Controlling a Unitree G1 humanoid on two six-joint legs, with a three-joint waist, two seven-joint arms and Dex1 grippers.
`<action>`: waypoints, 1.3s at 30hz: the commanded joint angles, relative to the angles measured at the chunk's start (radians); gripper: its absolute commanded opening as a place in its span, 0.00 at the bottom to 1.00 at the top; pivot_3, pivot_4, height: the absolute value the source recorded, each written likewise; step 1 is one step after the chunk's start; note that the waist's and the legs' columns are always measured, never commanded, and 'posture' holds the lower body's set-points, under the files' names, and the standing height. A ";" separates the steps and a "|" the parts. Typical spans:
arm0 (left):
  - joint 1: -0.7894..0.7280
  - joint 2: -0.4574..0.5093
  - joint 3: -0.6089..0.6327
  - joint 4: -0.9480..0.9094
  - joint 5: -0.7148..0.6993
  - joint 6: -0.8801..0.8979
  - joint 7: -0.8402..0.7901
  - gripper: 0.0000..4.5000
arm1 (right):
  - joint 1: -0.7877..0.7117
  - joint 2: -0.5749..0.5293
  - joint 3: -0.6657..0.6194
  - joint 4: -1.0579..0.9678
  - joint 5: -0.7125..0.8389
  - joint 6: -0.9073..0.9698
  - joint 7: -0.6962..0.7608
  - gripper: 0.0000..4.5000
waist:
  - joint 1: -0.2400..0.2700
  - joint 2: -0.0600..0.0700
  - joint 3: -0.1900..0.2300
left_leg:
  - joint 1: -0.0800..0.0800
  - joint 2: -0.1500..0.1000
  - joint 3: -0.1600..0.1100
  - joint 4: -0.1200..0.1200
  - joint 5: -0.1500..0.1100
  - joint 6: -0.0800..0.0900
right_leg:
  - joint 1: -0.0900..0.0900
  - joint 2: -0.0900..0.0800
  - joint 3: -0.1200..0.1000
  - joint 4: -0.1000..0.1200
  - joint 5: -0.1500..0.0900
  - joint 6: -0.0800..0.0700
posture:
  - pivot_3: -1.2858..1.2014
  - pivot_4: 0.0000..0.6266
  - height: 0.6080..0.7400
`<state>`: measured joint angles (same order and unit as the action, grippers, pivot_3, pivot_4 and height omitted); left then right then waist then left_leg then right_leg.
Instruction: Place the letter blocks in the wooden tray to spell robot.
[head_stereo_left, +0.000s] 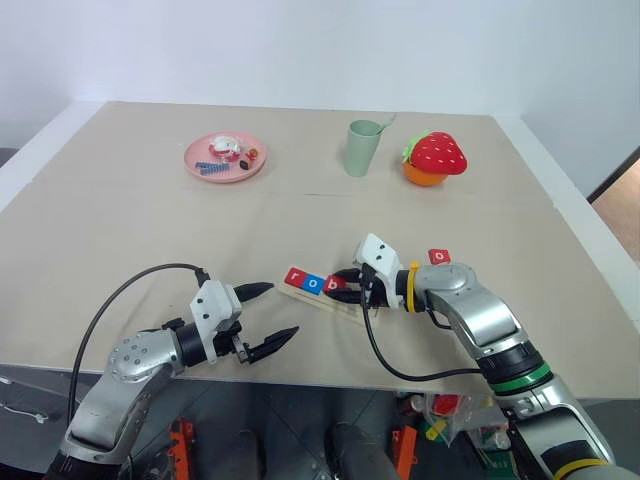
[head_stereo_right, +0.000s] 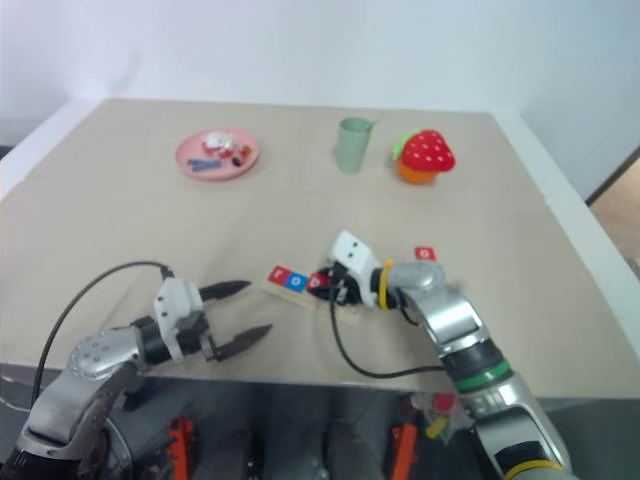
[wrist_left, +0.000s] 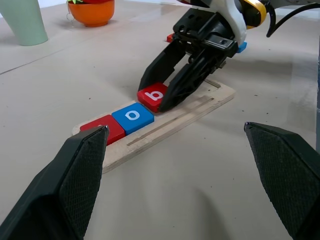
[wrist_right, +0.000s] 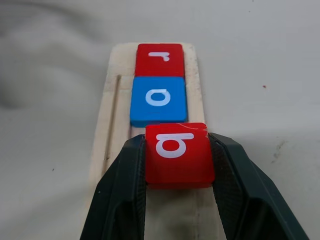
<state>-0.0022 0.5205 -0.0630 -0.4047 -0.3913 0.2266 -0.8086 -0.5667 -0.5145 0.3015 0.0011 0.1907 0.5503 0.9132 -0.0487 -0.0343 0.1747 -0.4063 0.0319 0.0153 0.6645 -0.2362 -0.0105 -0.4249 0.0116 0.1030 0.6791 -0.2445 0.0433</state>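
The wooden tray (head_stereo_left: 340, 308) lies near the table's front edge, between my two grippers. A red r block (wrist_right: 160, 59) and a blue o block (wrist_right: 158, 100) sit side by side at its left end. My right gripper (head_stereo_left: 345, 283) is shut on a red b block (wrist_right: 177, 152), holding it over the tray right beside the blue o. A red o block (head_stereo_left: 440, 257) rests on the table by my right forearm, and a blue block (wrist_left: 241, 47) peeks out behind that gripper. My left gripper (head_stereo_left: 272, 315) stands open and empty, just left of the tray.
At the back of the table are a pink plate (head_stereo_left: 225, 157) with small bits on it, a green cup (head_stereo_left: 362, 147) and a strawberry toy (head_stereo_left: 438, 152) on an orange bowl. The table's front edge runs just below both grippers.
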 joint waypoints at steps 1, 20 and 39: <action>-0.010 0.005 0.001 -0.040 -0.003 -0.001 0.001 1.00 | -0.013 0.002 -0.024 -0.038 0.010 0.023 -0.001 0.27 | 0.000 0.000 0.000 | 0.000 0.000 0.000 0.000 0.000 0.000 | 0.000 0.000 0.000 0.000 0.000 0.000 | 0.52 0.24 1.00; -0.042 0.006 -0.023 -0.025 0.007 -0.002 -0.006 1.00 | 0.018 0.003 -0.030 -0.100 0.028 0.083 -0.023 0.27 | 0.000 0.000 0.000 | 0.000 0.000 0.000 0.000 0.000 0.000 | 0.000 0.000 0.000 0.000 0.000 0.000 | 0.52 0.24 1.00; -0.072 0.004 -0.042 -0.008 0.026 -0.013 -0.015 1.00 | 0.005 0.022 -0.094 -0.145 0.083 0.142 -0.070 0.99 | 0.000 0.000 0.000 | 0.000 0.000 -0.001 0.000 0.000 0.000 | 0.000 0.000 -0.001 0.000 0.000 0.000 | 0.52 0.24 1.00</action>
<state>-0.0584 0.5233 -0.1104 -0.4005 -0.3634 0.2275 -0.8184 -0.5459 -0.4968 0.2574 -0.0801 0.2452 0.6793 0.8569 -0.0488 -0.0342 0.1751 -0.4064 0.0316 0.0148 0.6640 -0.2362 -0.0105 -0.4250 0.0115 0.1026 0.6791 -0.2446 0.0431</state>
